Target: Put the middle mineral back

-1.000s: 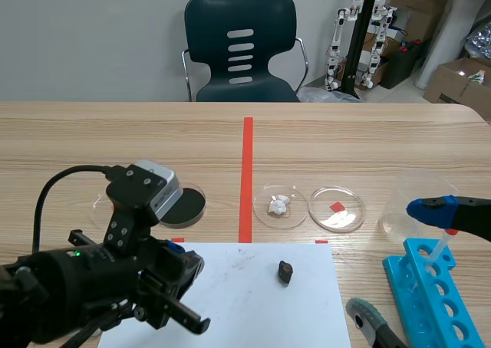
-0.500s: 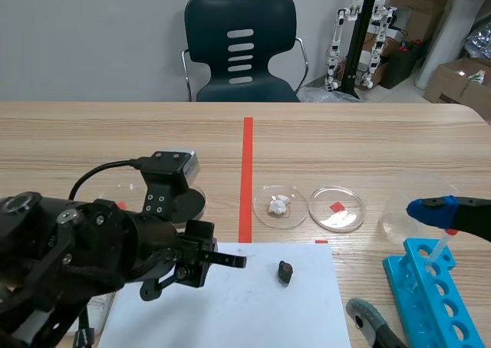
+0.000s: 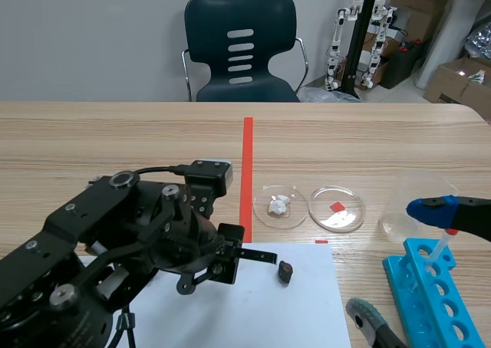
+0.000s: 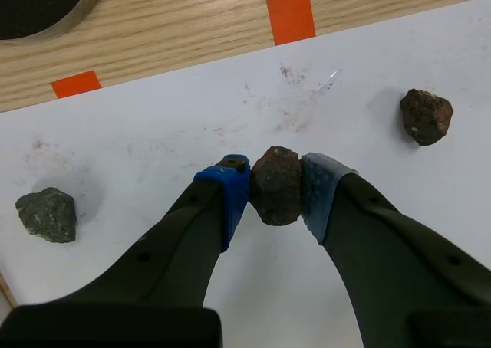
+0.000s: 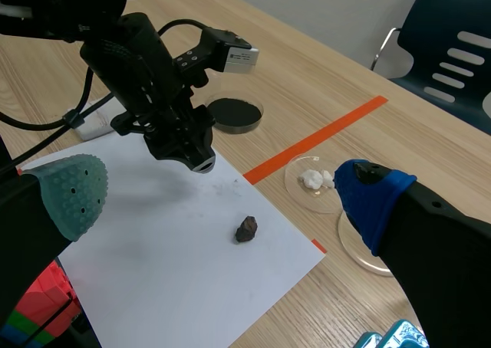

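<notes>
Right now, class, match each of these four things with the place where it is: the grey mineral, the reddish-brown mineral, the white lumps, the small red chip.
Things:
1. grey mineral
2. reddish-brown mineral
3. white lumps
4. red chip

Places:
A. in the clear dish farther from the red tape line
B. pressed between the fingers of the left gripper
C. lying free on the white paper
D. in the other clear dish, next to that line

Pairs: 1-C, 2-B, 3-D, 4-A.
</notes>
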